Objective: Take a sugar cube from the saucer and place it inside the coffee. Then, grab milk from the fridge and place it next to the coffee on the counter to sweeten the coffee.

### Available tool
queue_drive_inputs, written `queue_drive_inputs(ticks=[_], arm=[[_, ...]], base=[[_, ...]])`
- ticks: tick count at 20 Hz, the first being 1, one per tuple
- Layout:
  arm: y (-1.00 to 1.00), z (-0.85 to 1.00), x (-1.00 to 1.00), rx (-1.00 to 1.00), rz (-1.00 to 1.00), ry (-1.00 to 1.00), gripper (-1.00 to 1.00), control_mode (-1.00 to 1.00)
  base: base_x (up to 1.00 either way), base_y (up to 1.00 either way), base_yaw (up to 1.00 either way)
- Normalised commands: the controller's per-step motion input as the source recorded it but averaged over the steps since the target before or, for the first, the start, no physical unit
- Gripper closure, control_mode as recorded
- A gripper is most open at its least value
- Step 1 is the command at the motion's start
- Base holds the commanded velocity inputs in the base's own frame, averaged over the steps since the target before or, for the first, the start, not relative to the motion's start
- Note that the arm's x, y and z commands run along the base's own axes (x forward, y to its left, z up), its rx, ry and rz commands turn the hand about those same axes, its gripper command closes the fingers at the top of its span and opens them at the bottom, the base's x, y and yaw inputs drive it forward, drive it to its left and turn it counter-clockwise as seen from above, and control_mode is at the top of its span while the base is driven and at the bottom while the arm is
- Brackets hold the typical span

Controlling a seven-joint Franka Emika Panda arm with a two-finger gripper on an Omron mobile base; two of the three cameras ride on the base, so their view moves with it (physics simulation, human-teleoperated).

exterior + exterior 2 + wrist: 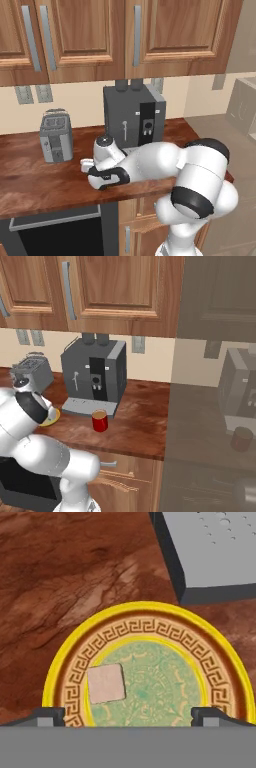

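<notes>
While the white arm folds low over the long reddish-brown wood-grain counter (30, 175) in the left base view, its hand hangs just in front of the big grey-black coffee machine (134, 116), with a small grey toaster (55, 136) well to the left.

From the right base view, the small glossy red coffee mug (100, 420) stands on the worktop just before the machine's tray, and a sliver of the round yellow saucer (54, 417) peeks out beside the arm's dark joint, near the mug but apart from it.

Looking down the hand view, the gripper (128, 716) is spread wide and empty, its tips over the saucer's left and right sides. The tiny whitish-pink sugar cube (105, 683) lies left of centre on the greenish middle. Because the cube sits off to one side between the tips, a straight descent might clip it with one finger, or strike the raised rim and skid the dish.
</notes>
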Motion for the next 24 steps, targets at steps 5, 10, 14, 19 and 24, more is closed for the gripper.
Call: queue_drive_inputs(ticks=[5, 10, 14, 19, 24], arm=[[0.01, -0.13, 0.16, 0.0, 0.0, 0.0, -1.0, -1.0], [0.05, -0.11, 0.21, 0.0, 0.0, 0.0, -1.0, -1.0], [0.18, -0.14, 0.21, 0.0, 0.0, 0.0, -1.0, -1.0], [0.26, -0.17, 0.15, 0.0, 0.0, 0.0, 1.0, -1.0], [0.08, -0.07, -0.06, 0.0, -0.03, 0.0, 1.0, -1.0]], base=[[0.0, 0.0, 0.0], [0.0, 0.0, 0.0], [0.0, 0.0, 0.0], [0.0, 0.0, 0.0], [0.0, 0.0, 0.0]])
